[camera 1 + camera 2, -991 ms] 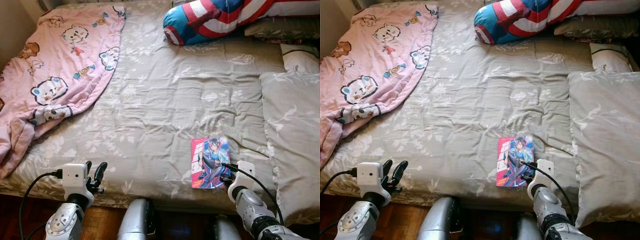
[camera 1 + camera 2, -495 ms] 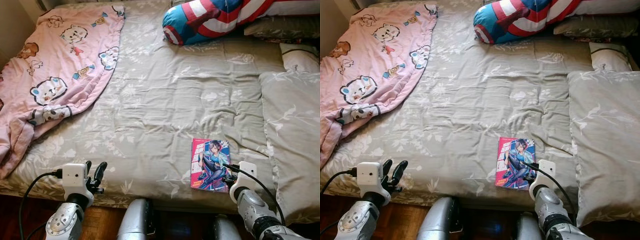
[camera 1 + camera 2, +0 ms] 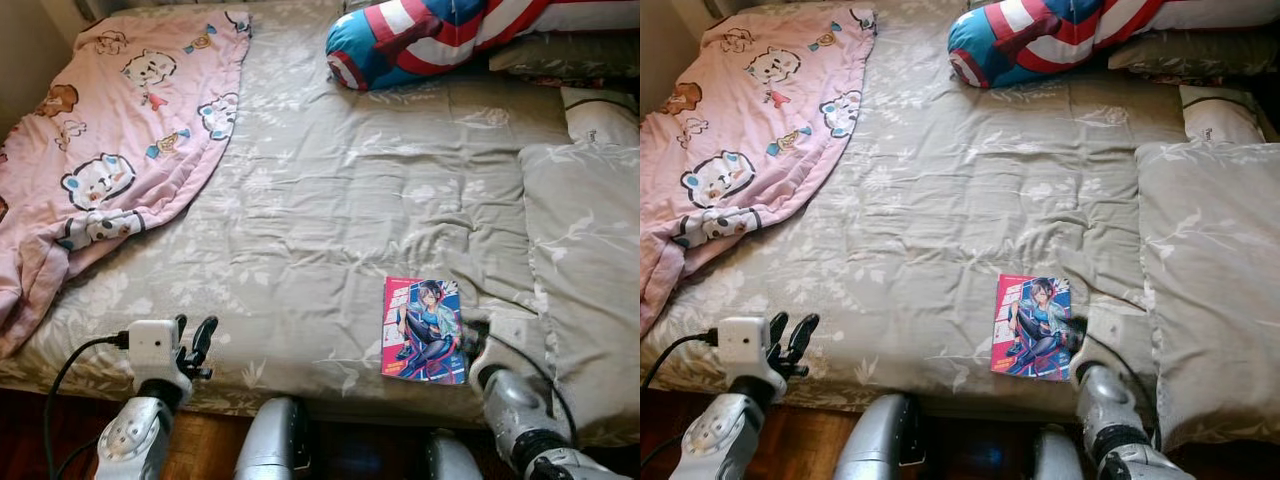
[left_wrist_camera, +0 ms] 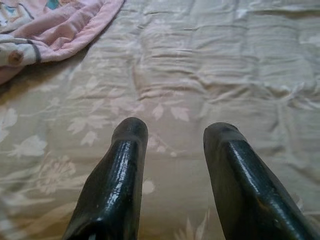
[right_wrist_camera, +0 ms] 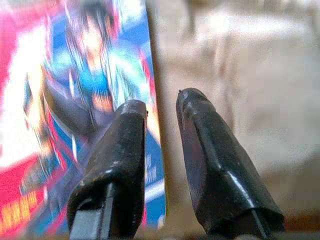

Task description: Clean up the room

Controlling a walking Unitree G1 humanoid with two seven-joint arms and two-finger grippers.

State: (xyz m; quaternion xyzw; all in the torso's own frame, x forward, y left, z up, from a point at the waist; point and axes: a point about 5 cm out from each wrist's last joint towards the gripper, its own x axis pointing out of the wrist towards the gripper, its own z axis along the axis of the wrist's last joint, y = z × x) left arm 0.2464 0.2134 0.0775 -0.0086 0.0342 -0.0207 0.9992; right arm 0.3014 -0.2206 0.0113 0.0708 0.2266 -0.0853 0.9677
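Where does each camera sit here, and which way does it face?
Head stereo pair: looks forward and down over the grey floral bedspread; both silver arms show, plus the glossy pink-and-blue comic book.
Left wrist view: looks along the open left claw across the bedspread toward the pink cartoon-print blanket.
Right wrist view: looks along the right claw, fingers slightly apart at the comic's edge.
Shared: the comic appears in head and right wrist views; the blanket in head and left wrist views.

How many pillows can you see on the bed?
4, maybe more hidden: a striped red, white and blue one at the head, a dark one beside it, a small white one, a large grey one.
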